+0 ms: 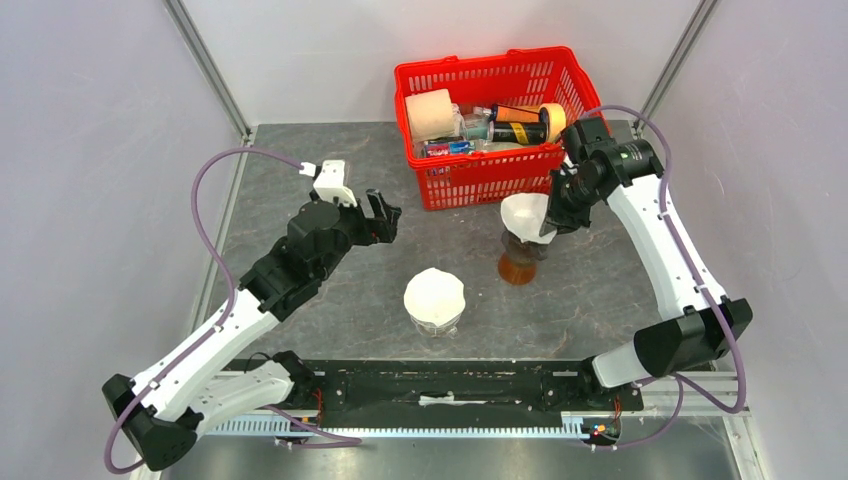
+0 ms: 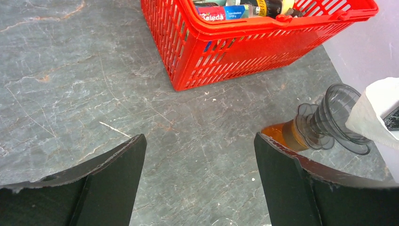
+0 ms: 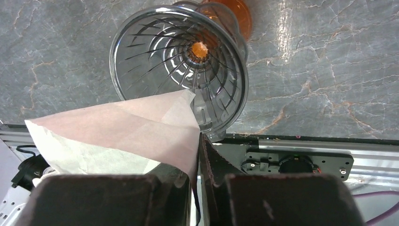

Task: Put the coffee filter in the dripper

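The dripper (image 3: 160,52) is a see-through ribbed cone with a hole at its bottom. It stands on a brown tumbler (image 1: 517,268), right of centre. My right gripper (image 3: 197,141) is nearly shut on one edge of the white coffee filter (image 3: 117,129). The filter's tip lies over the dripper's near rim, tilted, with most of it outside the cone. From above, the filter (image 1: 525,215) covers the dripper (image 1: 524,247), with the right gripper (image 1: 553,222) beside it. My left gripper (image 2: 200,141) is open and empty above bare table, left of the dripper (image 2: 336,113).
A red basket (image 1: 490,160) of bottles and a paper roll stands at the back, close behind the dripper. A clear glass (image 1: 436,325) holding a stack of white filters (image 1: 434,295) sits near the front centre. The arms' mounting rail (image 1: 450,390) runs along the near edge.
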`<state>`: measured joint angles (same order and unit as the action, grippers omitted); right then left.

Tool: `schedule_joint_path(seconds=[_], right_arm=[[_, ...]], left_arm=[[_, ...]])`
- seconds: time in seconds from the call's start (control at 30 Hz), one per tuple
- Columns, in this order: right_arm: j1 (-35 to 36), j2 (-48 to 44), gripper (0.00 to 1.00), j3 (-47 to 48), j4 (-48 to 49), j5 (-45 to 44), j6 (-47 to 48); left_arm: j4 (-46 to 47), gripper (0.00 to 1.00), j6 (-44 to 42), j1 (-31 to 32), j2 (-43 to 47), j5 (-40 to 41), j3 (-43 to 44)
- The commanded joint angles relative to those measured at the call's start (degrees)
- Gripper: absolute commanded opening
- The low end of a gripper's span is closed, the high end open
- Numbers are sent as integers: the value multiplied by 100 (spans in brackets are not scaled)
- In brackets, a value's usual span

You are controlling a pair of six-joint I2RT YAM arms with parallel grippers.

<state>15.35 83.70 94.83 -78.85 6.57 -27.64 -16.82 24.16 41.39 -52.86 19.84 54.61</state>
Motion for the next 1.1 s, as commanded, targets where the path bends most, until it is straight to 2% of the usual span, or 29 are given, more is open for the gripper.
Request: schedule_joint_path(seconds=[0.0, 0.17, 0.3, 0.4, 0.6, 0.77, 0.93, 1.07], right_arm=[[-92, 73, 18, 250, -168, 44, 158], [-159, 104, 43, 368, -191, -94, 175], [-188, 91, 53, 538, -268, -181, 205], [-193, 71, 57, 709, -398, -356, 252], [-199, -104, 57, 1273, -493, -672, 283], [-169, -343, 49, 1144, 29, -135, 188], [83, -229, 36, 874, 317, -432, 29], [424, 88, 34, 835, 383, -864, -43]], left_arm=[[104, 91, 202, -166, 66, -285, -31], [73, 91, 237, -258, 31, -393, -34], [73, 91, 241, -291, 39, -422, -47], [74, 91, 239, -298, 64, -428, -69], [73, 91, 230, -311, 61, -366, -91], [78, 91, 241, -327, 13, -369, -91], [109, 92, 256, -368, 0, -367, -108], [85, 92, 254, -402, 2, -355, -115]])
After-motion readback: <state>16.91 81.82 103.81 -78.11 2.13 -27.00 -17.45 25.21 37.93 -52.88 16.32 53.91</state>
